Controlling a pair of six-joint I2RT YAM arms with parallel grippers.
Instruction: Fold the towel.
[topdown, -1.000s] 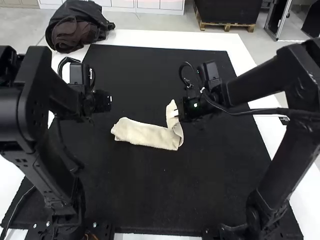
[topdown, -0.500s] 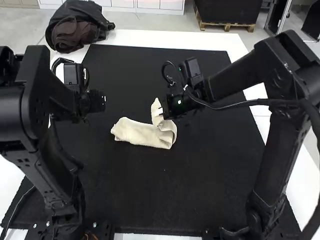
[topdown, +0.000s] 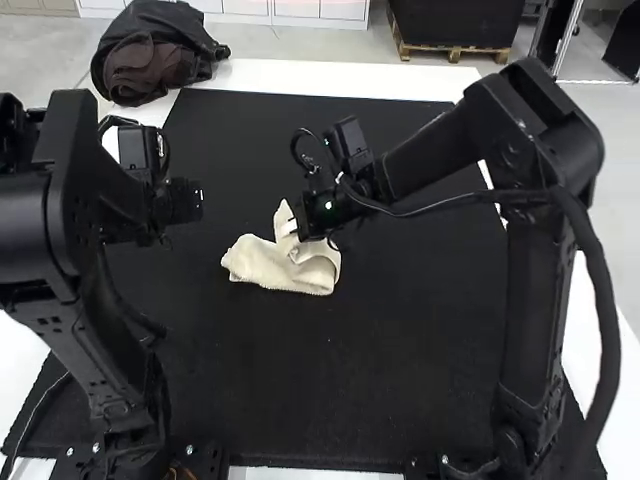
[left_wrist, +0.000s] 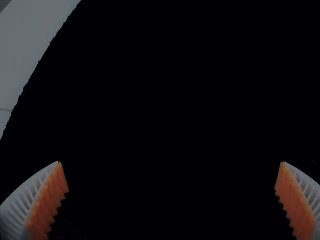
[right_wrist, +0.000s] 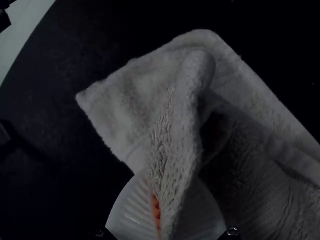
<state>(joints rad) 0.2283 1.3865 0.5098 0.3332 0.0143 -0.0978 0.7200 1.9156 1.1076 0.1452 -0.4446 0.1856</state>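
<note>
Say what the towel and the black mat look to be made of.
Towel: soft, matt terry, probably cotton, going by its nubby, looped pile. Mat: dull, perhaps felt or thin carpet; its slightly ragged edge and lack of shine suggest fibre.

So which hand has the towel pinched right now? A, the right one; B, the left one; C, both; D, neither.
A: a raised part of the towel is pinched between the fingers of the right hand, while the left hand is open.
</note>
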